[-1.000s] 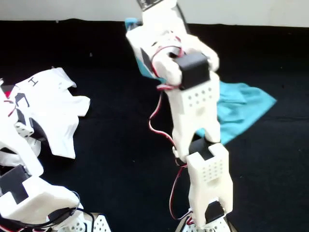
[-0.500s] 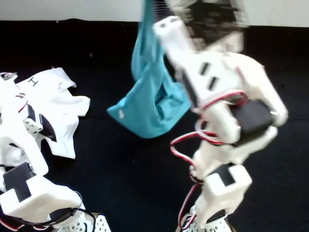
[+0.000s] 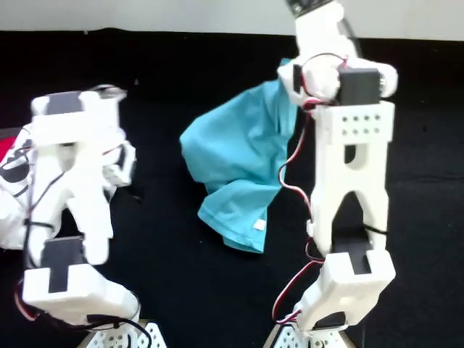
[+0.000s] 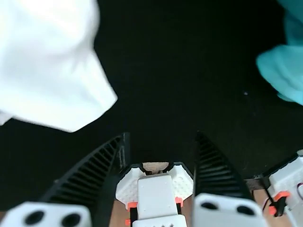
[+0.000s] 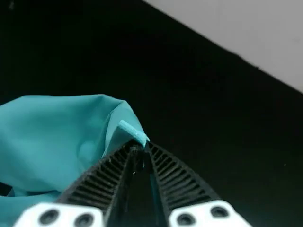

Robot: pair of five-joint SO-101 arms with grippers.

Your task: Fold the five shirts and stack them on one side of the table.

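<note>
A teal shirt (image 3: 235,156) hangs bunched in mid-table, its lower edge resting on the black table (image 3: 167,290). My right gripper (image 5: 138,150) is shut on a pinched fold of the teal shirt (image 5: 61,137), holding it up near the table's far edge. My left gripper (image 4: 161,137) is open and empty above bare black tabletop. A white shirt (image 4: 42,61) lies just beyond it to one side, and a corner of the teal shirt (image 4: 284,71) shows on the other. In the high view the left arm (image 3: 72,181) covers most of the white shirt.
A bit of red cloth (image 3: 6,141) shows at the table's left edge. A pale wall (image 3: 145,13) runs behind the table's far edge. The right arm (image 3: 351,181) stands tall right of the teal shirt. Both arm bases sit at the near edge.
The right arm lifted the teal shirt off the table, swung it left, then back to mid-table. The left arm moved right and now stands over the white shirt.
</note>
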